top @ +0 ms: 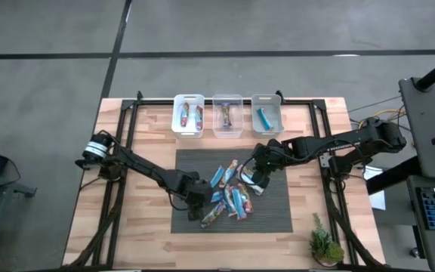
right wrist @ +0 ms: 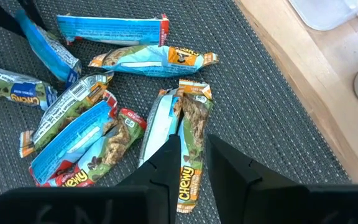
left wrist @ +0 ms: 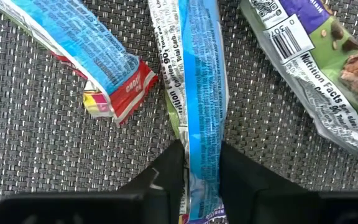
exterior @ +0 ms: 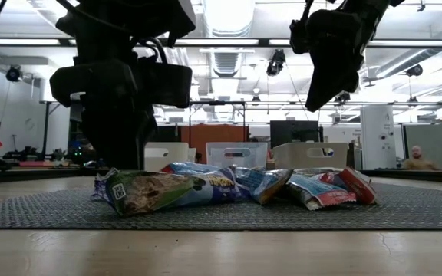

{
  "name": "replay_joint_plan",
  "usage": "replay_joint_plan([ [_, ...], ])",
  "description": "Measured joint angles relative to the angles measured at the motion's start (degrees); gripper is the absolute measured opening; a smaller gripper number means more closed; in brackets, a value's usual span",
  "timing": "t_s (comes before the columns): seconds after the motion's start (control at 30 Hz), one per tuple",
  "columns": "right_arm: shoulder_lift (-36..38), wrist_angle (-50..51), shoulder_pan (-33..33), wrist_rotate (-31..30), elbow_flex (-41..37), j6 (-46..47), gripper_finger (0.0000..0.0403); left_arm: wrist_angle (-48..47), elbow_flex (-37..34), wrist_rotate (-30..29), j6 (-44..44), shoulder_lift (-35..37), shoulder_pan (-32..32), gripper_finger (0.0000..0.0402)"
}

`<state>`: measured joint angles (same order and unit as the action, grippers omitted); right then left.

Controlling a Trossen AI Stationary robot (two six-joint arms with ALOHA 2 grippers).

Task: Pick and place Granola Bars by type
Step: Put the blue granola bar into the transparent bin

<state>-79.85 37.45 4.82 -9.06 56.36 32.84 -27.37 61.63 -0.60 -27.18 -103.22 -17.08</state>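
High view: bars point(top: 229, 198) piled on the dark mat point(top: 278, 215) mid-surface, three bins point(top: 226, 115) at the far edge already holding a few bars, plant point(top: 325, 245) at the near right corner. Left end effector point(left wrist: 199, 171) is clamped on a blue bar point(left wrist: 201, 93) lying on the mat, other bars close on both sides. Right end effector point(right wrist: 193, 163) hovers empty above an orange "CHEWY" bar point(right wrist: 194, 134) beside the pile; "Nutrition Facts" reads on a green wrapper point(left wrist: 328, 81).

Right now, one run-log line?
left gripper: shut on bar, mat | right gripper: part open, empty, raised | bins: four bars
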Motion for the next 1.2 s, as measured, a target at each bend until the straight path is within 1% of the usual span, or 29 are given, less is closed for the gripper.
replay_joint_plan([
  [0.1, 0.0, 0.0, 0.0, 0.0, 0.0, 0.0, 0.0068, -0.1, 0.1, 0.5, 0.0, 0.1, 0.1, 0.0056],
  [0.43, 0.0, 0.0, 0.0, -0.1, 0.0, 0.0, 0.0068, -0.6, 1.5, 1.6, 1.2, 0.3, 0.5, 0.0055],
  [0.7, 0.0, 0.0, 0.0, -0.1, 0.0, -0.3, 0.0068, -7.0, 5.1, 1.7, 3.2, 1.7, 1.0, 0.0054],
  [0.87, 0.2, 0.1, 0.0, 0.0, 0.0, -0.5, 0.0068, -10.9, 9.2, 1.7, 4.5, 3.1, 1.9, 0.0054],
  [1.03, 1.5, 2.6, 0.0, 0.1, 0.2, -1.2, 0.0068, -15.5, 15.8, 1.6, 6.3, 3.2, 3.0, 0.0054],
  [1.1, 2.1, 4.4, 0.0, 0.1, 0.6, -1.7, 0.0068, -17.7, 18.6, -0.1, 7.6, 3.2, 3.5, 0.0054],
  [1.2, 3.5, 6.8, 0.0, 0.1, 0.8, -1.8, 0.0068, -21.4, 22.9, -5.2, 9.7, 3.2, 4.8, 0.0054],
])
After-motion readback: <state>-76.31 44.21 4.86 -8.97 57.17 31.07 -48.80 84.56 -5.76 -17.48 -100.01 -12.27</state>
